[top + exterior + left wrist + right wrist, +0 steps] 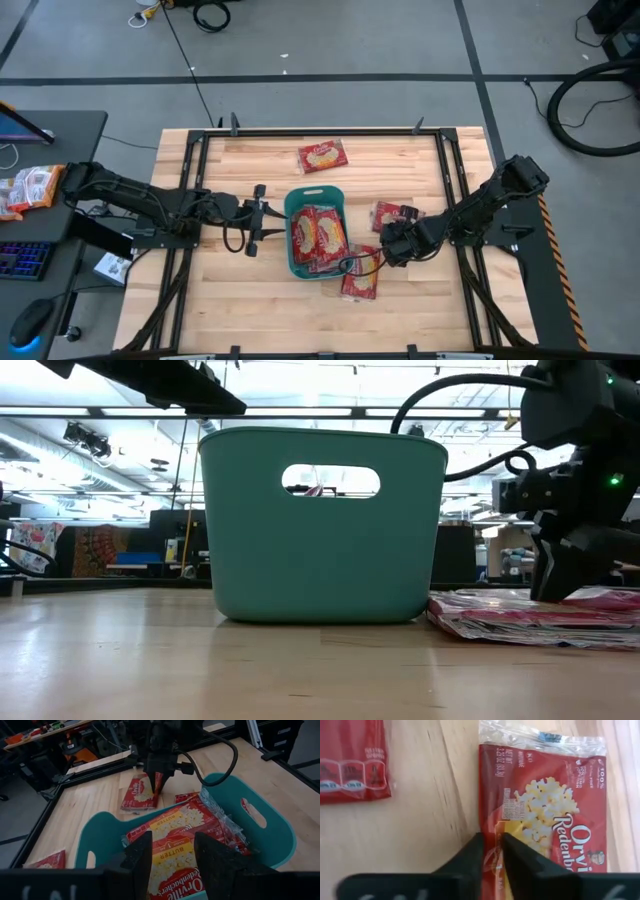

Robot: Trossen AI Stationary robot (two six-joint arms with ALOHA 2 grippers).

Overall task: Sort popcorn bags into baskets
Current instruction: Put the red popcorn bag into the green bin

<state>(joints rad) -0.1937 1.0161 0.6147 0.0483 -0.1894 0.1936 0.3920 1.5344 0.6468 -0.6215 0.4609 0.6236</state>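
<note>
Near bag: flat glossy red popcorn packet [361, 282] on the wooden table [220, 300], just beside the bin's near right corner.
Right gripper [383, 251]: down on the third bag's edge, fingers [475, 851] pinched narrow on it.
Bin: teal plastic rectangular basket [291, 240] at table centre, several red packets [318, 235] inside.
Left gripper [256, 219]: just left of the bin, fingers partly open, nothing held.
Third bag [392, 214]: right of the bin.
Far bag [322, 156]: near the table's far edge, well apart.
</note>
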